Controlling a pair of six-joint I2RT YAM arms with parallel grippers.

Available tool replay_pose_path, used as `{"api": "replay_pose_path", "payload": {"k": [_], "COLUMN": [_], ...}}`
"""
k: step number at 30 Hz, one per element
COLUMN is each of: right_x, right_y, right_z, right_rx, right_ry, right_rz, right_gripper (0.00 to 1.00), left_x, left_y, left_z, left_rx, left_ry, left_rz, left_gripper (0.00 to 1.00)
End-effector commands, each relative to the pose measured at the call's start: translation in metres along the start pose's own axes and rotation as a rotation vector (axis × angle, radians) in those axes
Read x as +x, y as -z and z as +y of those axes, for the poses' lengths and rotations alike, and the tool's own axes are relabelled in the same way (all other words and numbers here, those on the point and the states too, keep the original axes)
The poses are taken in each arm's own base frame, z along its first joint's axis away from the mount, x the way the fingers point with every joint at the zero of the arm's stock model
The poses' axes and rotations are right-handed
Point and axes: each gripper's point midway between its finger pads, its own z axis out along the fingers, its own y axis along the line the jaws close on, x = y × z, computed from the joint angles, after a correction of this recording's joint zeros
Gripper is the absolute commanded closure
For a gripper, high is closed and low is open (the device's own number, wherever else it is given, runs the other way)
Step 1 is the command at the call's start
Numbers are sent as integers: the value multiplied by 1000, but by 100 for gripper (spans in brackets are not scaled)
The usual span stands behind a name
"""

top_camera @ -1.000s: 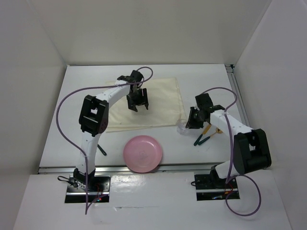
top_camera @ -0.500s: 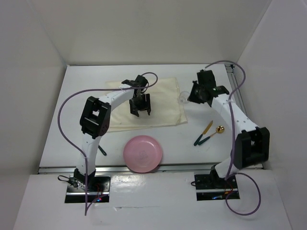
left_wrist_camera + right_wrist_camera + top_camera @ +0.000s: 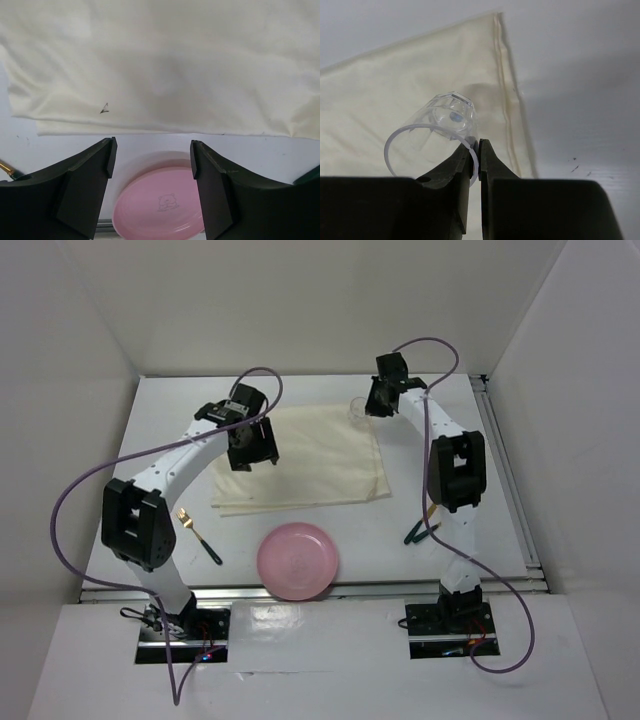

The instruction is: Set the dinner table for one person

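Though pinched by the right tool (image 3: pixel 476 149), the clear cup (image 3: pixel 443 123) shows faintly overhead.

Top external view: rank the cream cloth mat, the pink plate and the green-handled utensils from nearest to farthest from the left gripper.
Measured from the left gripper:
1. cream cloth mat, right beneath the gripper, mid-table.
2. pink plate, at the near edge, in front of the mat.
3. green-handled utensils, far over on the right side, by the right arm.
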Motion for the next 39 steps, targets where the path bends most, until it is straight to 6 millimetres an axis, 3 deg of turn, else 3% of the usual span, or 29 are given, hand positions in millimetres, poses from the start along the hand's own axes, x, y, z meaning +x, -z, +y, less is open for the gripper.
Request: {"api": "replay_pose_path", "payload": {"k": [1, 5, 7, 11, 15, 16, 19, 20, 21, 27, 34, 35, 39], "right_x": [-18, -17, -16, -10, -10, -6, -4, -11, -11, -38, -66, -73, -63], "right_y": [-1, -15, -22, -32, -34, -38, -38, -32, -32, 8, 84, 102, 119], "right_z": [11, 12, 12, 17, 26, 27, 34, 38, 38, 47, 33, 36, 23], "right_rx": [2, 24, 25, 17, -3, -10, -29, -37, -37, -83, -141, -157, -139], "right_ry": [24, 39, 39, 57, 63, 64, 70, 69, 69, 57, 6, 6, -1], "right_rz": [-50, -51, -50, -27, -26, -12, -14, -31, -31, -82, -182, -215, -214], "right_gripper": [100, 100, 100, 99, 74, 59, 49, 39, 35, 9, 0, 0, 0], "left_x": [25, 61, 84, 112, 140, 147, 148, 150, 152, 175, 196, 193, 206], "left_y": [-4, -3, -7, 4, 9, 15, 22, 22, 23, 18, 8, 6, -10], "left_z": [23, 39, 47, 52, 60, 62, 64, 62, 64, 73, 78, 68, 65], "left_rx": [-70, -66, -68, -49, -68, -96, -110, -108, -109, -97, -55, -16, 4], "left_ry": [39, 39, 39, 35, 16, 1, -17, -26, -26, -10, -37, -44, -71], "left_rz": [57, 127, 173, 201, 246, 251, 225, 226, 227, 283, 336, 318, 346], "left_gripper": [23, 23, 18, 8, 6, 6, 6, 6, 6, 6, 7, 7, 12]}}
